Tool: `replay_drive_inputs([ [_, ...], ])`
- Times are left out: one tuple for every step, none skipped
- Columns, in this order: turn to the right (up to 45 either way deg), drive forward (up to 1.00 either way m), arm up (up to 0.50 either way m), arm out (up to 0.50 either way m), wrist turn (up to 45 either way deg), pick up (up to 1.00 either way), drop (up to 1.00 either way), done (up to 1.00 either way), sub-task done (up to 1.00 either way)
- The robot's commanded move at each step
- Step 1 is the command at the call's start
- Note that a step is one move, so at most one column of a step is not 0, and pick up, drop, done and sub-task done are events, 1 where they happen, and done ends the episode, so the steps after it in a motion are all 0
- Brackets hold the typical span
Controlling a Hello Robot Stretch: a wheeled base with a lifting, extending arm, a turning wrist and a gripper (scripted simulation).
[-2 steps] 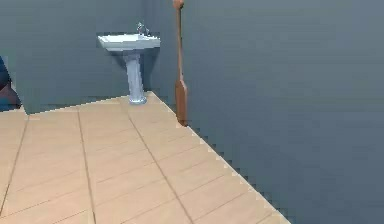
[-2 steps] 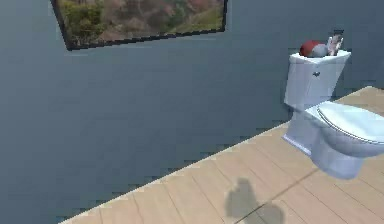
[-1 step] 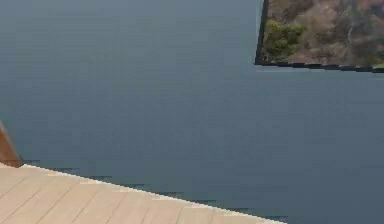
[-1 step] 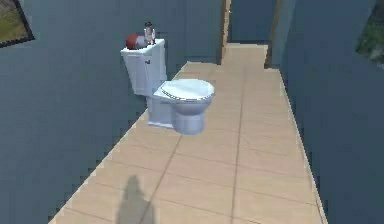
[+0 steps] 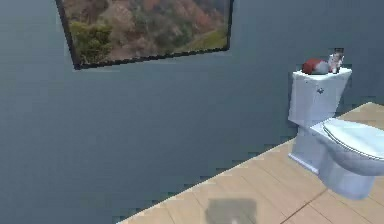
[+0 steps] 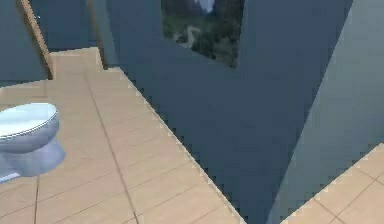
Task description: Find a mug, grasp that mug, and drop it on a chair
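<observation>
In the forward view a toilet (image 5: 335, 140) stands against the dark wall (image 5: 150, 130). Its tank lid (image 5: 326, 75) serves as a handy ledge for a red lump (image 5: 314, 67) and a small pale upright thing (image 5: 338, 58), possibly the mug but too small to confirm. In the arm side view the bowl (image 6: 25, 128) is cut off at the left edge, beside the tiled floor (image 6: 130, 150). Whether the fingers are grasping anything cannot be told.

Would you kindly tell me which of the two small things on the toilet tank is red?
The low, rounded thing at the left of the tank in the forward view; its neighbour to the right is taller and pale grey.
</observation>
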Motion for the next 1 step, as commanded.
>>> replay_drive_inputs([
  [45.0,0.00,0.00,0.00,0.0,0.00,0.00,0.00,0.00],
])
